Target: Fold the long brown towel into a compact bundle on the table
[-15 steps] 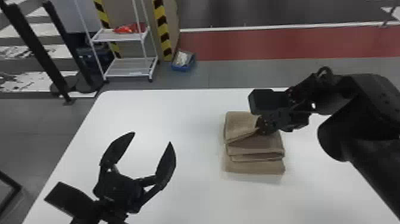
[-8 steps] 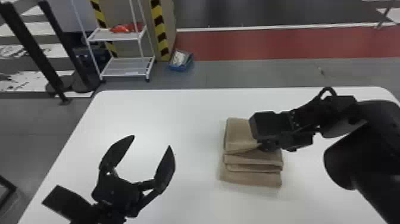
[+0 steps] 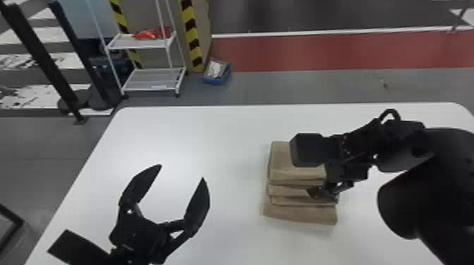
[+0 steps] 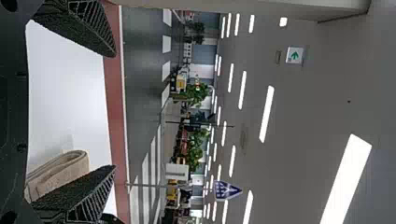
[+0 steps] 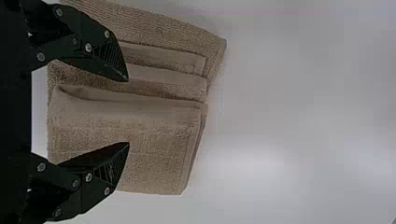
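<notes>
Right gripper spread, empty over towel: probably best to square the stacked layers gently, without snagging loops; left gripper spread, idle.

The head view looks forward and down over the white table to the red floor strip; the left wrist view, turned on its side, faces across the table towards the ceiling; the right wrist view looks down, close over the towel; all 3 share towel and table; head and left wrist share the red strip.
</notes>
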Action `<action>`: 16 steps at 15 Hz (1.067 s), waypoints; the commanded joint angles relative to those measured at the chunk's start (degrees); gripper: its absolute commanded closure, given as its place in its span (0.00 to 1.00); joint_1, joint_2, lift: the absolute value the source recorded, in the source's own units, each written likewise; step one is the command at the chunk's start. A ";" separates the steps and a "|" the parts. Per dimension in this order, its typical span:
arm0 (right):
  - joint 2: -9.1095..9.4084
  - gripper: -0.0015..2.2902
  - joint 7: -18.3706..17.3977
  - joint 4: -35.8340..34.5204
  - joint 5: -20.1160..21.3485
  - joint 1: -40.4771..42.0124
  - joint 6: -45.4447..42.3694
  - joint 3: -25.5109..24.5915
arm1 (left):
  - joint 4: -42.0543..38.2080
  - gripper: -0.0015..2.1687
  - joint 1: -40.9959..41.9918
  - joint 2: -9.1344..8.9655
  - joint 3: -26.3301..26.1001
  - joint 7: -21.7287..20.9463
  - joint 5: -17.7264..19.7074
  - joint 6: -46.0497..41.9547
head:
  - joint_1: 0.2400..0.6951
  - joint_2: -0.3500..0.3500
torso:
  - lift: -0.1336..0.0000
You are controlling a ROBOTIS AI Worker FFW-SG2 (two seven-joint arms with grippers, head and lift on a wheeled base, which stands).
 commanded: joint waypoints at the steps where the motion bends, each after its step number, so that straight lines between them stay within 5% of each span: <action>1: 0.11 0.03 0.28 -0.04 1.94 0.25 0.23 2.87 | -0.07 0.01 0.52 -0.15 0.21 -0.41 0.50 -0.80 | 1.00 0.69 | 0.07; 8: 0.81 0.04 0.28 0.58 5.36 0.16 1.82 6.83 | 0.11 0.01 1.31 -0.15 0.48 -0.76 1.47 -2.73 | 1.00 0.76 | 0.07; 16: 3.98 0.06 0.28 6.03 7.56 -1.69 1.46 6.83 | 0.72 0.01 1.49 -0.15 0.48 -1.02 1.64 -3.44 | 1.00 0.75 | 0.07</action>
